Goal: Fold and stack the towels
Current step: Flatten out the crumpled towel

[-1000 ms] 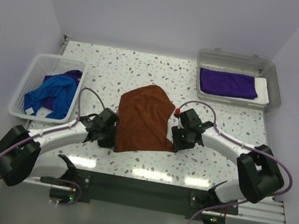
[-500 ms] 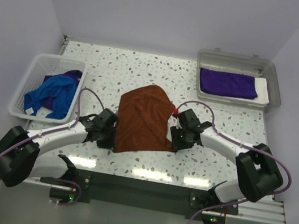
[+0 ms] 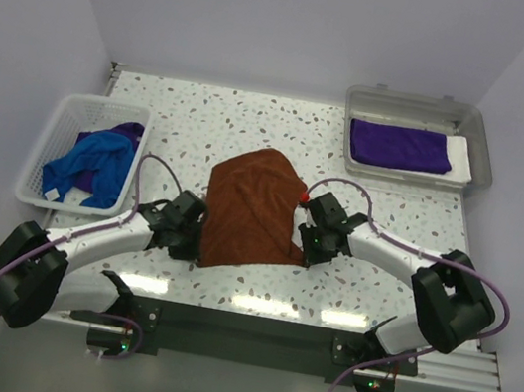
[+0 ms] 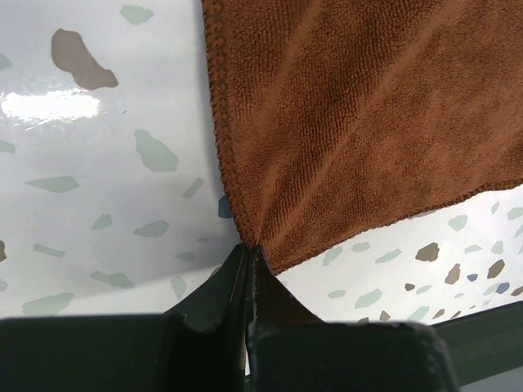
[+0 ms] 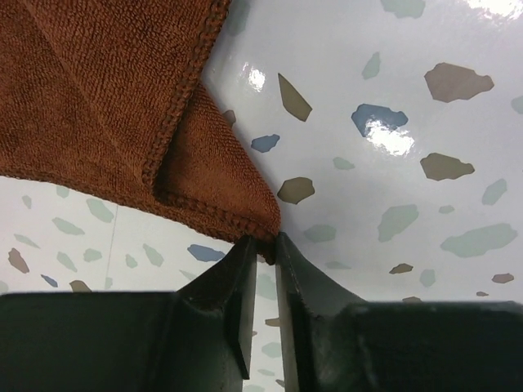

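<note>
the rust-brown towel [image 3: 250, 209] lies spread mid-desk [image 3: 193, 124] between both arms. the left gripper [image 4: 248, 261] is clamped tight on its near left corner. the right gripper [image 5: 274, 245] is narrowed at the near right corner, which meets its fingertips; whether it grips, i cannot tell.

Rust-brown towel [image 3: 252, 209]: lies spread flat mid-table toward the near edge, slightly skewed, near right corner doubled under. Folded purple towel [image 3: 399, 146]: sits as a neat flat rectangle by the far right corner. Blue towel [image 3: 91, 167] and second purple towel [image 3: 123, 136]: crumpled together by the left edge, blue on top.
</note>
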